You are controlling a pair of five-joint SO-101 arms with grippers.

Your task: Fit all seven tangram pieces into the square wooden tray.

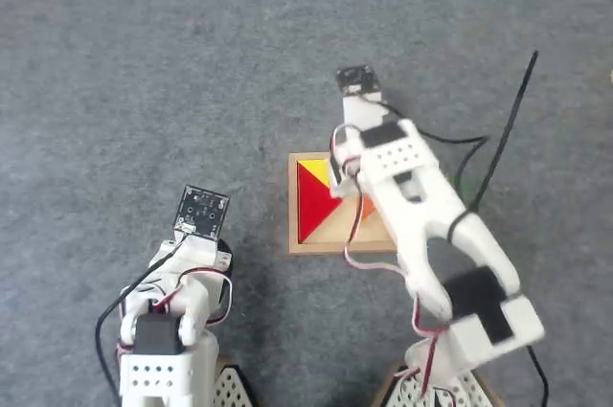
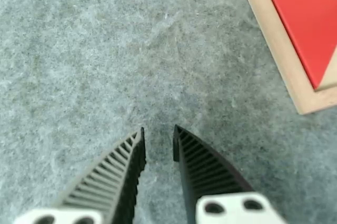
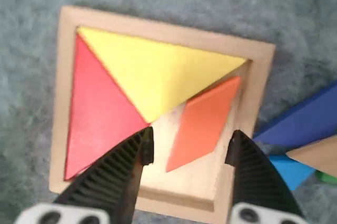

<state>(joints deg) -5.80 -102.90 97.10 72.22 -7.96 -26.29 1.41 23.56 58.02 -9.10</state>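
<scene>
Check the right gripper: its fingers are spread wide, hold nothing, and hang directly over the square wooden tray. The left gripper sits over the grey carpet beside a tray corner, its fingers drawn nearly together with only a slit between them, also holding nothing.

Three pieces lie in the tray: the red triangle, the yellow triangle and the orange parallelogram. The other four lie clustered on the carpet just beside the tray: a dark blue piece, a light blue piece, a wood-coloured piece and a green sliver.

Expect these hazards:

- A descent from this position would likely put a finger on the red triangle or the parallelogram and knock it out of its seat.
- The outside pieces touch or overlap. Closing on one probably drags its neighbours or pushes one under another.
- The remaining bare floor is narrow and angular. A piece released with the wrong rotation may ride up on the rim or wedge against the parallelogram.
- You cannot confirm here that the parallelogram lies fully flat. Verify this before adding pieces.
</scene>
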